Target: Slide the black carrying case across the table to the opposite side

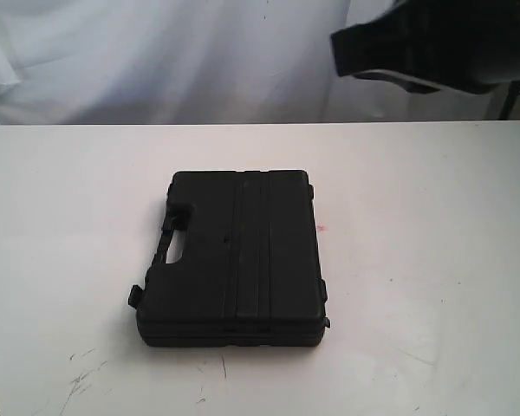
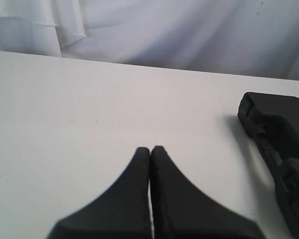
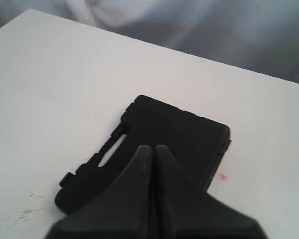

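The black rectangular plastic carrying case (image 2: 284, 124) runs off the left wrist view's edge; in the right wrist view the black right end effector (image 3: 153, 148) covers part of it. A blurred dark shape (image 1: 433, 43) is cropped at the exterior view's corner.

Black carrying case (image 1: 238, 256): hard plastic by look, matt, moulded ribs along lid
Table (image 1: 433, 199): smooth white top, low sheen, marred by faint dark scuff marks (image 1: 80, 377)
Backdrop (image 1: 156, 52): white cloth, soft folds, matt
Left gripper (image 2: 150, 148), right gripper (image 3: 149, 147): black fingers, smooth, matt, plastic or rubber, cannot tell which

No legible text or markings.
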Tool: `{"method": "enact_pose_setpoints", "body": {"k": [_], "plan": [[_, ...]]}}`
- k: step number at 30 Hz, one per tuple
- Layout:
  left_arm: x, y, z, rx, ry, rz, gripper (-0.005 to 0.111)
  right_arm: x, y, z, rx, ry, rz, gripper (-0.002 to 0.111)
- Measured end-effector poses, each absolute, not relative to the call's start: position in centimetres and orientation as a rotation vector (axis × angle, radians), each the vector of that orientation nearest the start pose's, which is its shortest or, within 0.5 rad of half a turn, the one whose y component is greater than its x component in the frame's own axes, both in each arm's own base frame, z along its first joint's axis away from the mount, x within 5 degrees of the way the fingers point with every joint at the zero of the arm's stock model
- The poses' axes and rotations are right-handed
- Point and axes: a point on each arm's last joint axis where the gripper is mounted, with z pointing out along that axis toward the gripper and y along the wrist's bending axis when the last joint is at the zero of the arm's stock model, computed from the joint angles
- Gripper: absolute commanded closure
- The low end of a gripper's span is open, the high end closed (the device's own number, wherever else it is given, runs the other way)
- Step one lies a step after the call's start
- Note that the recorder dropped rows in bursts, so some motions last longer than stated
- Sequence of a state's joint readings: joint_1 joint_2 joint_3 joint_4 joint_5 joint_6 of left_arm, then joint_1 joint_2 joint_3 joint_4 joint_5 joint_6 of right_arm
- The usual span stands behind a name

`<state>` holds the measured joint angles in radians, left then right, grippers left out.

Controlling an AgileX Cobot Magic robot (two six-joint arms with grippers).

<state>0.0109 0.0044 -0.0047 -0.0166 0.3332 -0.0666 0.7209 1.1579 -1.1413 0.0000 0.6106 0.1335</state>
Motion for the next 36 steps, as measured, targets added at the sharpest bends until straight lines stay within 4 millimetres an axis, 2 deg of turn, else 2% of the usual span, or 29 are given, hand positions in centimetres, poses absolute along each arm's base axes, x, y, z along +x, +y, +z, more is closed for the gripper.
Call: {"method": "enact_pose_setpoints", "body": {"k": [7, 12, 18, 20, 27, 36], "plan": [[5.4, 0.0, 18.4, -0.081, 1.815, -0.055, 0.107, 17.4, 10.3, 37.6, -0.417, 2.045, 0.409, 0.108], [5.4, 0.0, 18.4, -0.081, 1.815, -0.055, 0.107, 15.2, 6.5, 36.8, -0.271, 1.993, 0.342, 0.108], [5.4, 0.0, 18.4, -0.081, 1.815, -0.055, 0.107, 12.4, 3.3, 35.0, -0.125, 1.906, 0.267, 0.108], [5.4, 0.0, 18.4, -0.081, 1.815, -0.055, 0.107, 11.4, 2.7, 34.3, -0.092, 1.872, 0.249, 0.108], [5.4, 0.0, 18.4, -0.081, 1.815, -0.055, 0.107, 8.5, 1.4, 30.3, -0.025, 1.819, 0.206, 0.108], [5.4, 0.0, 18.4, -0.081, 1.815, -0.055, 0.107, 5.7, 0.9, 27.7, -0.056, 1.723, 0.175, 0.108]]}}
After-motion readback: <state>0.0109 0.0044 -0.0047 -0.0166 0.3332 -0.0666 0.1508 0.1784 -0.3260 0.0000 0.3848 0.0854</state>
